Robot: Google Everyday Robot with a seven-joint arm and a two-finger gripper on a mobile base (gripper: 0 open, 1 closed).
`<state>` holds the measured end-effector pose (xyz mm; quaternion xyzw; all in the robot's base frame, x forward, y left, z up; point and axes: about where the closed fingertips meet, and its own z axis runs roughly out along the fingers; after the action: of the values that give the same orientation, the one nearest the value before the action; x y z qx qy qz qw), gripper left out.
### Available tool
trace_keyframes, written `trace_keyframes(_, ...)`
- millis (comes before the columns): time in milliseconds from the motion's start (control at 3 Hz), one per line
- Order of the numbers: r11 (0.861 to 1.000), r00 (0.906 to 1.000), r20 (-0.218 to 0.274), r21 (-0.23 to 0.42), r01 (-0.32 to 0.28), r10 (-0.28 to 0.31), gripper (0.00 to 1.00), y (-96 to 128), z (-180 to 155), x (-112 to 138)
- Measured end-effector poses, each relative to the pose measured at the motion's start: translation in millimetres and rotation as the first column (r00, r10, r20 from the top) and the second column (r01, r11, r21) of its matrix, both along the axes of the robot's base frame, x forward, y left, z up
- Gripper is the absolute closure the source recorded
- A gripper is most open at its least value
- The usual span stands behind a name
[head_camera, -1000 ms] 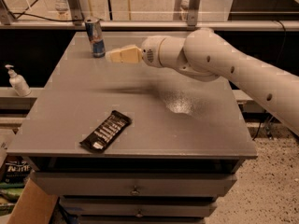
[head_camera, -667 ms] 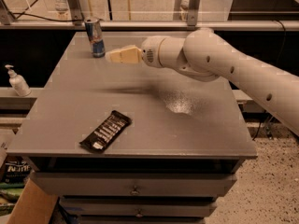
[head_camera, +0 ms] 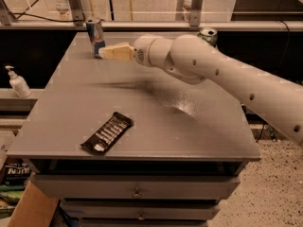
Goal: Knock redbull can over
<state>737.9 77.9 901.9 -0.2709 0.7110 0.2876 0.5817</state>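
Observation:
The redbull can (head_camera: 95, 36) stands upright near the far left corner of the grey table (head_camera: 189, 126). It is slim, blue and silver with a silver top. My gripper (head_camera: 105, 52) reaches in from the right on the white arm (head_camera: 213, 72). Its tan fingers (head_camera: 116, 52) point left, and their tip is right at the can's lower right side. Whether it touches the can I cannot tell.
A green can (head_camera: 208, 34) stands at the far edge, partly hidden behind my arm. A black snack bar (head_camera: 107, 133) lies near the front left of the table. A white pump bottle (head_camera: 18, 82) stands on a lower shelf to the left. Drawers sit under the tabletop.
My arm has moved further left and toward the far edge, bringing the gripper tip up to the redbull can. The can still stands upright.

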Motion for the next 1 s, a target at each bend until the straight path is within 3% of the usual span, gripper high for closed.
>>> trace_keyframes(333, 0.996, 0.9966, 0.022, 0.036, 0.079, -0.079, 0.0, 14.0, -16.7, 22.6)
trace_keyframes(667, 0.987, 0.9876, 0.033, 0.053, 0.152, -0.154, 0.0, 18.5, -36.1, 38.5)
trace_keyframes(1000, 0.98, 0.9797, 0.056, 0.062, 0.189, -0.192, 0.0, 24.3, -42.6, 59.8)
